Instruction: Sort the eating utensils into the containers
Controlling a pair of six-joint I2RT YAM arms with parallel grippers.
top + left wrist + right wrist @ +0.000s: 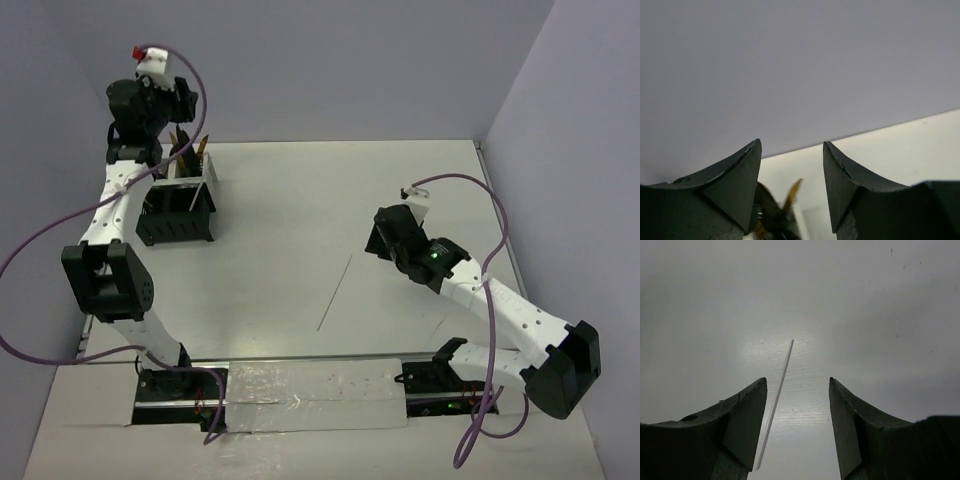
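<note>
— Purple walls [350, 60] stand round a white table [300, 200]. What is on it?

— One black box [178, 215] with a pale top part. It sits at the far left of the table, close to the back wall.

— Where is the cutlery [190, 148]?

— It stands up inside the black box. Gold ends and dark handles poke out of the top. I cannot tell which are forks and which are spoons, or which slot each one is in.

— What about the left arm [115, 200]?

— It reaches up high, and its head hangs over the black box.

— Is the left pincer [791, 150] holding anything?

— No. Its two dark fingers stand wide apart, with mostly wall and table between them. Low down in its own camera, a blurry gold tip [795, 189] shows in the gap.

— And the right arm [500, 310]?

— It bends over the right side of the table, well apart from the black box. The right pincer [797, 382] points down at the table. It is wide too, with nothing in it.

— What lies under it?

— A thin white stick [777, 400], flat on the table. Its near end runs close by one finger [740, 430]. From above, the white stick lies in the middle of the table, near the right pincer and far from the black box.
</note>
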